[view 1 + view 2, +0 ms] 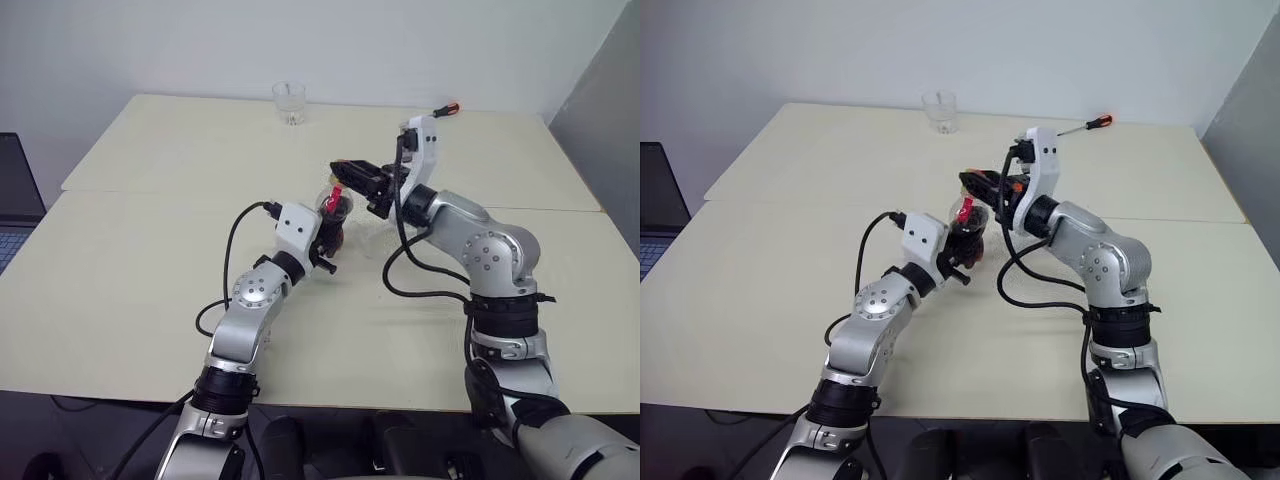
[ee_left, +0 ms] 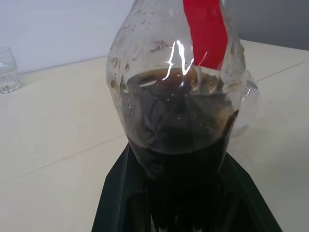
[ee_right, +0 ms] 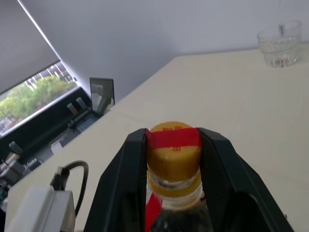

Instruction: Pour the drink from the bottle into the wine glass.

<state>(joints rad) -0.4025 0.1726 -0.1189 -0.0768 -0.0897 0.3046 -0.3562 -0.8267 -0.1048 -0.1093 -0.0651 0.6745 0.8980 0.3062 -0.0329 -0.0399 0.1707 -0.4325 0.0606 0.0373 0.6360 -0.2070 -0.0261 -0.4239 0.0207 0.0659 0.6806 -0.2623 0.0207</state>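
At table centre, the bottle point(image 2: 176, 96) is being pinched low on its round body by the left gripper point(image 1: 330, 235), black fingers point(image 2: 120, 193) pressed tight vs. the clear plastic. Bottle is being held upright just above the tabletop. Up top, its yellowish cap point(image 3: 173, 150) is being clamped btwn the two black fingers of the right gripper point(image 1: 345, 172), which is being reached in from the right, roughly level.

Bottle: squat, smooth, glossy, w/ droplets inside the upper wall and a red label strip point(image 2: 205, 29) running over cap and down the neck. Dark brownish-red drink point(image 2: 176, 130) is being carried in its lower part; upper part is clear.

Behind the bottle, a rounded clear glass shape point(image 2: 246, 104) is being glimpsed, prob. the wine glass, stem and foot hidden. A short clear tumbler point(image 1: 289, 102) is standing well apart near the far table edge; contents can't be told. A red-handled screwdriver point(image 1: 1087, 124) is lying near the far right edge.

Table point(image 1: 130, 250): pale cream, matte, two slabs w/ a seam running across. Wide bare surface is being left to both sides and in front of the arms. A laptop point(image 1: 15, 200) is being seen off the left edge.
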